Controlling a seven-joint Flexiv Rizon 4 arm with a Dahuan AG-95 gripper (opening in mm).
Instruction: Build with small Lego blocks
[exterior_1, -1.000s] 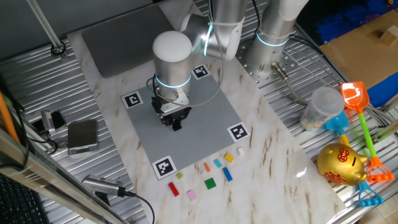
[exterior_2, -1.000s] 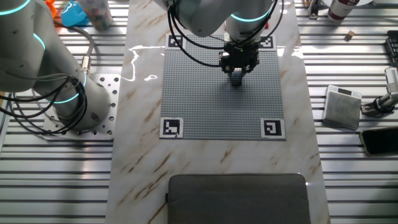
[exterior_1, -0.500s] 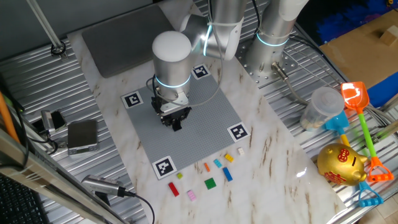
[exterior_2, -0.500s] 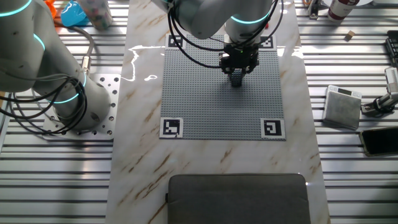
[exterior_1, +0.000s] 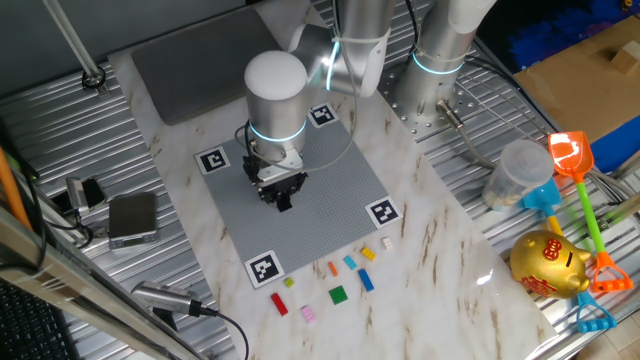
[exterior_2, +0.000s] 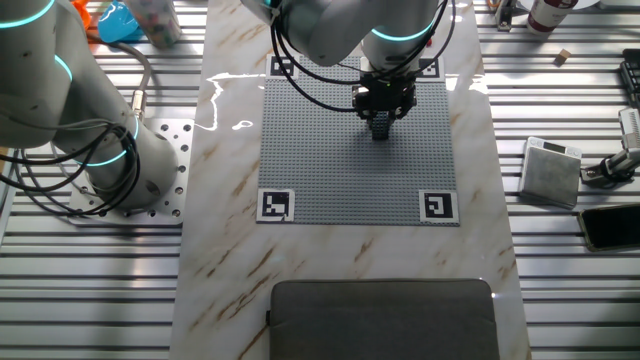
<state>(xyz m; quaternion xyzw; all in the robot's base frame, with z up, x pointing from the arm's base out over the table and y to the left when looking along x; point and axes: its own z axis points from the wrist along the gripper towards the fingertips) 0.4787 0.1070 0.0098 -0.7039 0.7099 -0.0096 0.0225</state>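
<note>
Over the grey plate, jaws unmoved since before.

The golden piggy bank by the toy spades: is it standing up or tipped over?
Tipped, it seems. The golden piggy bank lies slanted on the metal table beside the spade, red writing facing up; its feet are not visible.

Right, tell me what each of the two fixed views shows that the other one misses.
Only one fixed view shows most of the loose small Lego blocks beside the grey plate, plus the gold piggy bank. Both fixed views show the second arm's base beside the marble. Both show the gripper low over the plate, and the silver box.
</note>
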